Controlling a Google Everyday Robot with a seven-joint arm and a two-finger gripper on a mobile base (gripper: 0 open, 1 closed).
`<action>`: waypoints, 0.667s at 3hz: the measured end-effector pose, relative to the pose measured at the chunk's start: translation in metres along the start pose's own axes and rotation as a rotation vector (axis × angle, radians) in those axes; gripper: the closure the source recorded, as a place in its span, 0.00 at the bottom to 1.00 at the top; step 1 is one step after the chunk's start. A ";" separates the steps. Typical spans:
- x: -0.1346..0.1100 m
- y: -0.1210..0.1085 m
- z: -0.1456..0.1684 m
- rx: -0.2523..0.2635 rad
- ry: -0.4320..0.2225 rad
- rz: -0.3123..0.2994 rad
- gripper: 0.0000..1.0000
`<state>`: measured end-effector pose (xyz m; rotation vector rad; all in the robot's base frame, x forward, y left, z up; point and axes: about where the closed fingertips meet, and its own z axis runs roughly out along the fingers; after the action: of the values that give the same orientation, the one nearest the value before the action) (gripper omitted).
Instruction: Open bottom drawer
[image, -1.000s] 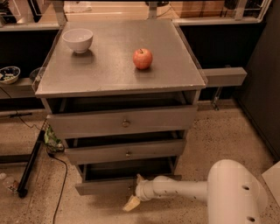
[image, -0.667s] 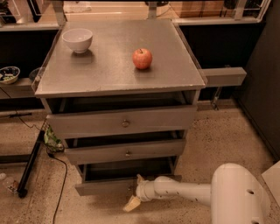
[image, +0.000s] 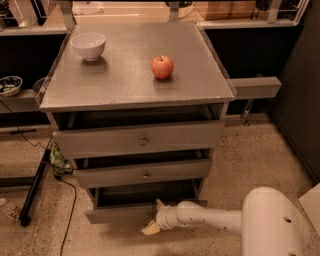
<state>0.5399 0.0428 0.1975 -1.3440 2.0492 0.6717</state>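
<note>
Three grey drawers sit under the table (image: 120, 85), each pulled out a little. The bottom drawer (image: 115, 214) is lowest, close to the floor. The claw (image: 154, 216) is right at the middle of its front. The claw is not gripping yet. A red apple (image: 162, 67) and a white bowl (image: 88, 45) rest on top.

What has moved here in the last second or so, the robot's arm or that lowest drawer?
Only the arm's claw has visibly changed, starting to close. The tool sits low at the front of the bottom drawer, near its middle, just as before, and the drawer is no further out. The apple and the bowl on the cabinet top have not moved either.
</note>
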 end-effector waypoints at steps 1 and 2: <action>0.000 0.000 0.000 0.000 0.000 0.000 0.54; 0.000 0.000 0.000 0.000 0.000 0.000 0.85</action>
<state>0.5399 0.0429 0.1975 -1.3440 2.0492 0.6719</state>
